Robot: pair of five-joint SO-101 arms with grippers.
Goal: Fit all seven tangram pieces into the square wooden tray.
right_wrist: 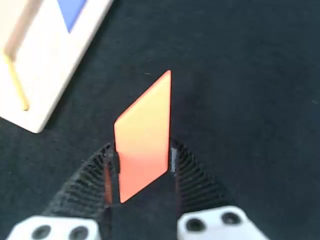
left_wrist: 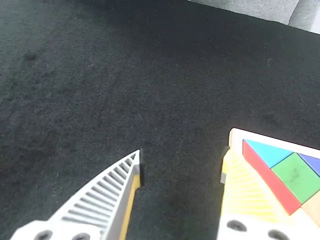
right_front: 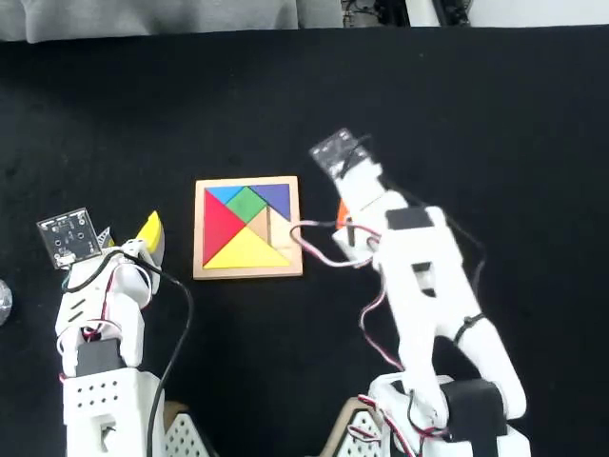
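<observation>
The square wooden tray [right_front: 247, 273] lies mid-table holding light blue, green, blue, red, yellow and tan pieces. A bare wooden gap [right_front: 284, 231] shows along its right side. Just right of the tray, my right gripper [right_front: 341, 221] is shut on an orange parallelogram piece [right_wrist: 142, 135], which lies roughly flat between the fingers above the black cloth. The tray's corner [right_wrist: 50, 75] lies a short way beyond it. My left gripper [left_wrist: 180, 170] is open and empty over the cloth left of the tray, its yellow-lined finger [left_wrist: 245, 190] close to the tray's rim [left_wrist: 235, 134].
A black cloth [right_front: 457, 114] covers the whole table. A white cable [right_front: 314, 246] from the right arm loops over the cloth by the tray's right edge. A small shiny object [right_front: 4, 300] sits at the far left edge.
</observation>
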